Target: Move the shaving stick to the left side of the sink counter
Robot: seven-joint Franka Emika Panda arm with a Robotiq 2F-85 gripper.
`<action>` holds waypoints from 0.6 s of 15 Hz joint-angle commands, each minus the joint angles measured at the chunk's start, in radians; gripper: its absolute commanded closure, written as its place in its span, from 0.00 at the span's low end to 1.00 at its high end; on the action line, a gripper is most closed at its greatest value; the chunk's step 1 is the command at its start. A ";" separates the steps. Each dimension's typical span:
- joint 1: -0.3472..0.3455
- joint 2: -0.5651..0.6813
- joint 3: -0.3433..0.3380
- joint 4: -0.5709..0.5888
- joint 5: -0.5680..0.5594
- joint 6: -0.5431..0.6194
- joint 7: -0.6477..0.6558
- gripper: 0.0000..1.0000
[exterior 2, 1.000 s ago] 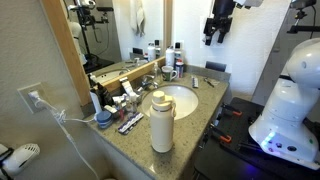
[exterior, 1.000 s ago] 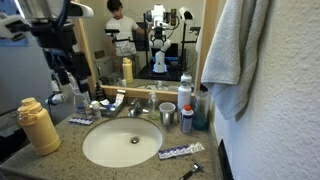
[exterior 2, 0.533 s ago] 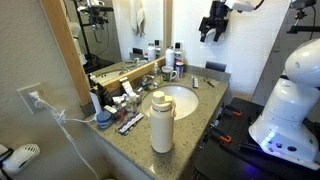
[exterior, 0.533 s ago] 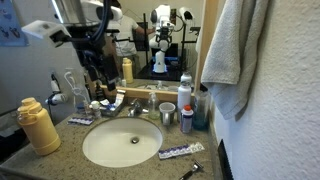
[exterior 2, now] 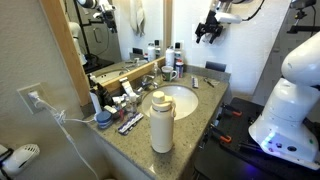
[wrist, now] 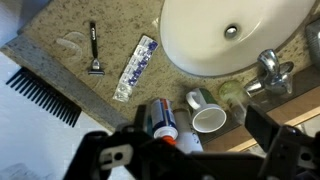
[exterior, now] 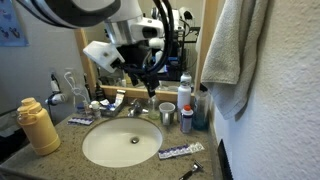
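The shaving stick (wrist: 94, 50) is a slim dark razor lying on the speckled sink counter (wrist: 110, 25), beside a flat blue-and-white blister strip (wrist: 134, 68). In an exterior view the stick (exterior: 190, 171) lies at the counter's front right corner, right of the white basin (exterior: 120, 142). My gripper (wrist: 190, 150) is open and empty, high above the cups and cans behind the basin. It hangs in front of the mirror (exterior: 150, 88) and well above the counter's far end (exterior 2: 205, 32).
A chrome tap (wrist: 270, 70), a white mug (wrist: 208, 118) and a spray can (wrist: 163, 120) stand behind the basin. A yellow bottle (exterior: 38, 125) stands at the left, a grey towel (exterior: 235, 50) hangs at the right. A tall cream bottle (exterior 2: 161, 120) stands at the counter's near end.
The arm has swung across the mirror from the left toward the right, bringing the gripper over the back of the basin. The shaving stick and blister strip have not moved.
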 commanded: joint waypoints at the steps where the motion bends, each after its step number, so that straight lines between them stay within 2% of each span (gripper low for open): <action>1: -0.030 0.106 -0.025 0.029 -0.003 0.083 -0.010 0.00; 9: -0.095 0.225 -0.045 -0.016 -0.068 0.210 0.015 0.00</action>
